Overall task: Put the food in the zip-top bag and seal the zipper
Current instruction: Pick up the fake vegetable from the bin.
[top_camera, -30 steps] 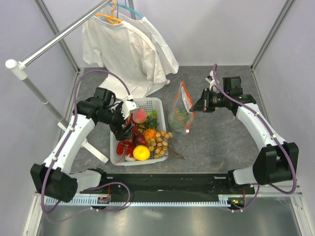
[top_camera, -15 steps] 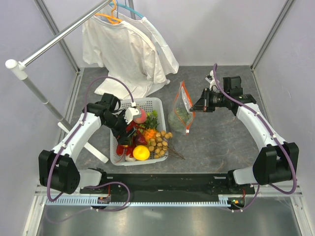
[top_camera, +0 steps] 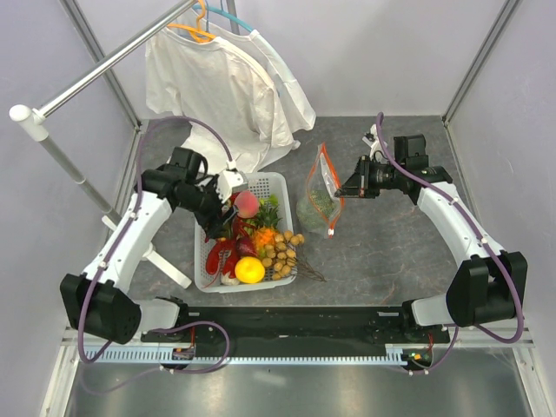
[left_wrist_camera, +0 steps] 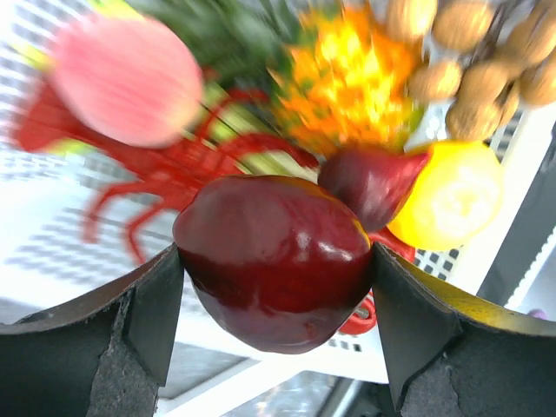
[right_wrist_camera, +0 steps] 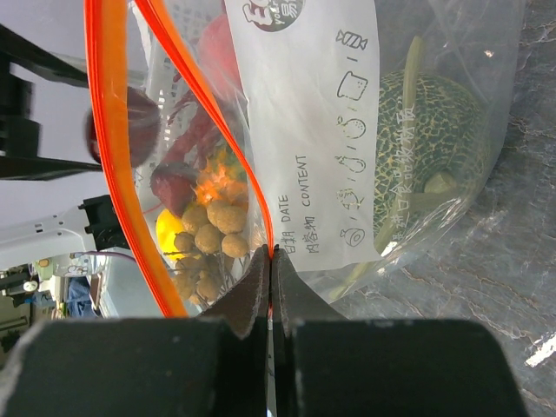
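Observation:
My left gripper (top_camera: pixel 219 224) (left_wrist_camera: pixel 278 291) is shut on a glossy dark red piece (left_wrist_camera: pixel 276 256) and holds it above the white slatted basket (top_camera: pixel 271 181). Below it lie a pink-red peach (left_wrist_camera: pixel 126 78) (top_camera: pixel 247 205), a red toy lobster (left_wrist_camera: pixel 156 178), a second dark red piece (left_wrist_camera: pixel 373 184), a yellow fruit (left_wrist_camera: pixel 453 195) (top_camera: pixel 249 270) and brown round fruits (left_wrist_camera: pixel 473 52). My right gripper (top_camera: pixel 346 188) (right_wrist_camera: pixel 272 254) is shut on the red-orange zipper (right_wrist_camera: pixel 109 130) (top_camera: pixel 329 176) of the clear zip-top bag (top_camera: pixel 318 207) (right_wrist_camera: pixel 491 52). It holds the mouth open. A pale-green netted melon (right_wrist_camera: pixel 430 130) sits inside the bag.
A white T-shirt (top_camera: pixel 217 87) hangs from a hanger on a grey rack pole (top_camera: pixel 104 65) at the back left. The rack's white leg (top_camera: pixel 165 263) runs beside the basket's left side. Grey walls close in the table.
My left arm has swung its elbow in and back out and turned the gripper a little over the basket's left side. The right arm and the bag have not moved.

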Robot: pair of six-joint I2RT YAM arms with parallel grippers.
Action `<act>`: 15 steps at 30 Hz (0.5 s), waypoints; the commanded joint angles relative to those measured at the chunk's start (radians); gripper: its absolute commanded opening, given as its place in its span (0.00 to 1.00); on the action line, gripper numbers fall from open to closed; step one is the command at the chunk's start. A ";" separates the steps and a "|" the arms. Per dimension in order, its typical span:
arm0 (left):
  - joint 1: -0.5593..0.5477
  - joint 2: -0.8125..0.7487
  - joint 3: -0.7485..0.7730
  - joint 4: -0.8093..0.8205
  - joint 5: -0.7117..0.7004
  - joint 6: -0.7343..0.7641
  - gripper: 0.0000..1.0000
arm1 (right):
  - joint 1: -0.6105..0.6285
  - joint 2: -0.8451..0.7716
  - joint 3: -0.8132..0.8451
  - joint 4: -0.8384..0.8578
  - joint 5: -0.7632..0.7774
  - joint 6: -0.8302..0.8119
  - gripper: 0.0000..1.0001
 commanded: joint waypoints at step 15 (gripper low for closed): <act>-0.324 0.202 0.642 0.253 0.122 -0.349 0.72 | -0.001 0.024 0.051 0.022 -0.019 0.006 0.00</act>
